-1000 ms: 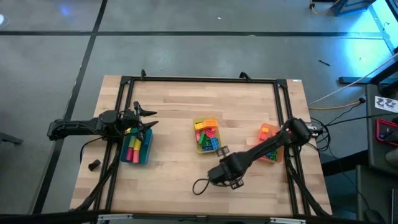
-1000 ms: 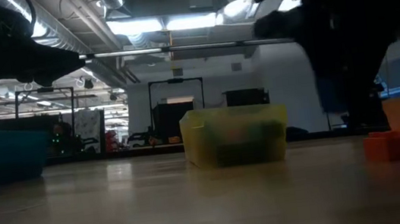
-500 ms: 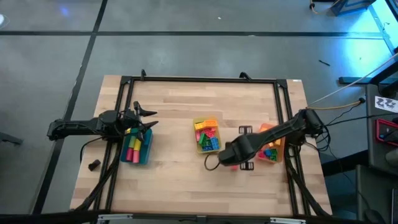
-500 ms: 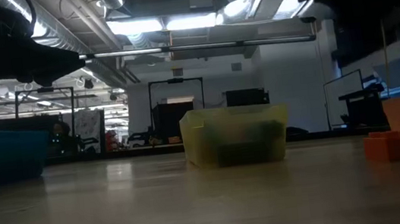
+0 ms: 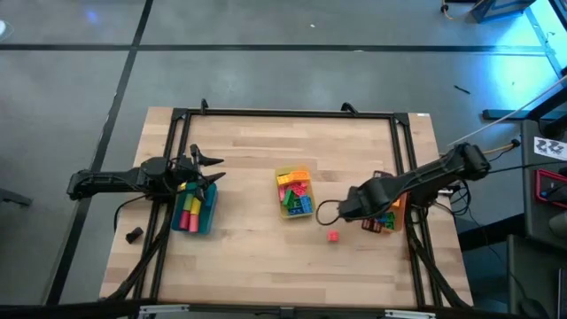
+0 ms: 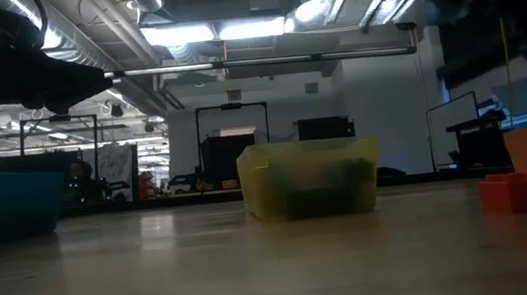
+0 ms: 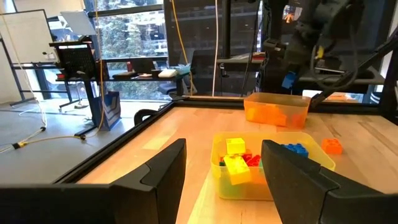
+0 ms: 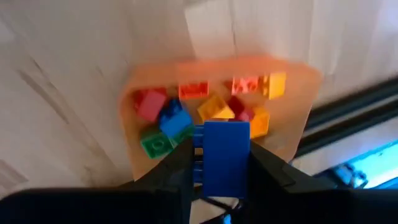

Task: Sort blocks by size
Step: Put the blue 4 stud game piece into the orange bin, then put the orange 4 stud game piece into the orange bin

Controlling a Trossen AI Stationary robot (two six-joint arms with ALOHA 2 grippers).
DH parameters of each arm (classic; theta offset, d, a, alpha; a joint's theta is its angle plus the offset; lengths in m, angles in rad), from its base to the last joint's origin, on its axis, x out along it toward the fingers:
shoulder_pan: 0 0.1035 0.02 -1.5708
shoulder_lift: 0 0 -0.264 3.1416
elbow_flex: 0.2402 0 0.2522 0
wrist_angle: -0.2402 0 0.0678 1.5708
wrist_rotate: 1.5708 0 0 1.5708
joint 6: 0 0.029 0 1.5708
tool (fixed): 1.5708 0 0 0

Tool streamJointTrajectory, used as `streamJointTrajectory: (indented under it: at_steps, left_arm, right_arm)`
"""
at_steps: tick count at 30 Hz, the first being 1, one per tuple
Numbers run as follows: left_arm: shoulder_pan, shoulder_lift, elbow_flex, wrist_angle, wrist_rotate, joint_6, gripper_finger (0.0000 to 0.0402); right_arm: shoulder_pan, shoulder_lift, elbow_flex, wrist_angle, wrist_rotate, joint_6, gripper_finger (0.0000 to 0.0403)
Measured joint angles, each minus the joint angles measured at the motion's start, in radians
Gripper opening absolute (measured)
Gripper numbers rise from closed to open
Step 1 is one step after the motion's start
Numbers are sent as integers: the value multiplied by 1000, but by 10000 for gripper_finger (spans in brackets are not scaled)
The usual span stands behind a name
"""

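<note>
Evidently the right gripper [image 8: 219, 163], fingers clamped on a blue block [image 8: 226, 155], hung above the orange bin [image 8: 298, 112] for dropping; the left gripper [image 7: 224, 171] waited wide.

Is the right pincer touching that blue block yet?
Touching. The right wrist view shows the right pincer shut on the blue block, above the orange bin.
</note>
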Motion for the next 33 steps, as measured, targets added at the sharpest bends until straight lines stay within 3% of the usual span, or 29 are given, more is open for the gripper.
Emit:
streamJointTrajectory:
  at_steps: [10,24,29,33]
  left_arm:
    - [0,0,0,0,0,0,194]
    - [0,0,0,0,0,0,194]
    - [0,0,0,0,0,0,194]
    - [0,0,0,0,0,0,194]
  right_arm:
    - [0,-108,-174,32,-19,74,116]
    - [0,-107,-187,78,-39,119,175]
    - [0,-107,-150,195,-143,175,179]
    - [1,-107,-137,358,-152,194,179]
